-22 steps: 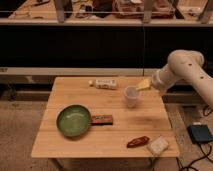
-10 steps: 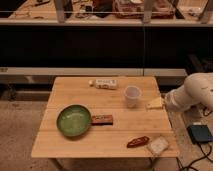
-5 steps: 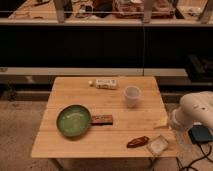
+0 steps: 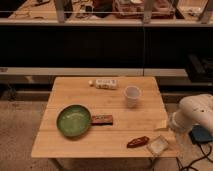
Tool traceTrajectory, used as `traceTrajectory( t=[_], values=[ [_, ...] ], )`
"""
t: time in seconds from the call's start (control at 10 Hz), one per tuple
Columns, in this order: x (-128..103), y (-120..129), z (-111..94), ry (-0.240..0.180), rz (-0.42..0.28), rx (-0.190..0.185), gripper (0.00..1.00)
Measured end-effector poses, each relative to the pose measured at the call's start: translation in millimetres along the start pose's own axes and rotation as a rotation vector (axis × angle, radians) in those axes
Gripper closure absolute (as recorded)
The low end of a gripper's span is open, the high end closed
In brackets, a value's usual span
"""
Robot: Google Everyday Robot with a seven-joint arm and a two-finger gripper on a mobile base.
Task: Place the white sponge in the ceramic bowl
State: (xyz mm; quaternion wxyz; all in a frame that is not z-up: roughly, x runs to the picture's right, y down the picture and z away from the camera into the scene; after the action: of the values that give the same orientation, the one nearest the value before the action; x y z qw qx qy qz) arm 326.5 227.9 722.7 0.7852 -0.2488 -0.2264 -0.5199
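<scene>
The white sponge (image 4: 157, 145) lies flat at the front right corner of the wooden table (image 4: 65, 92). The green ceramic bowl (image 4: 74, 120) sits at the front left, with nothing in it. My gripper (image 4: 163, 124) hangs at the table's right edge, just above and behind the sponge, at the end of the white arm (image 4: 196, 112) that reaches in from the right. It holds nothing that I can see.
A white cup (image 4: 132, 95) stands upright right of centre. A small bottle (image 4: 105, 83) lies at the back. A snack bar (image 4: 102, 119) lies next to the bowl. A red-brown packet (image 4: 137, 141) lies left of the sponge. A blue object (image 4: 202, 134) sits on the floor at right.
The arm has swung from beside the cup down and toward the front right, so the gripper now sits near the sponge. Nothing on the table has moved.
</scene>
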Motion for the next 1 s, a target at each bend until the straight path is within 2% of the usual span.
traceTrajectory(
  t=[0.1, 0.3, 0.4, 0.6, 0.8, 1.0],
  values=[
    [-0.8, 1.7, 1.3, -0.003, 0.004, -0.008, 0.20],
    [-9.5, 20.8, 19.3, -0.046, 0.045, -0.085, 0.20],
    [-11.5, 23.9, 25.4, -0.062, 0.062, -0.102, 0.20],
    [-16.8, 24.9, 36.6, -0.113, 0.131, -0.110, 0.20],
    [-18.4, 25.8, 41.5, -0.144, 0.192, -0.116, 0.20],
    [-22.2, 20.7, 47.3, -0.182, 0.232, -0.094, 0.20]
  ],
)
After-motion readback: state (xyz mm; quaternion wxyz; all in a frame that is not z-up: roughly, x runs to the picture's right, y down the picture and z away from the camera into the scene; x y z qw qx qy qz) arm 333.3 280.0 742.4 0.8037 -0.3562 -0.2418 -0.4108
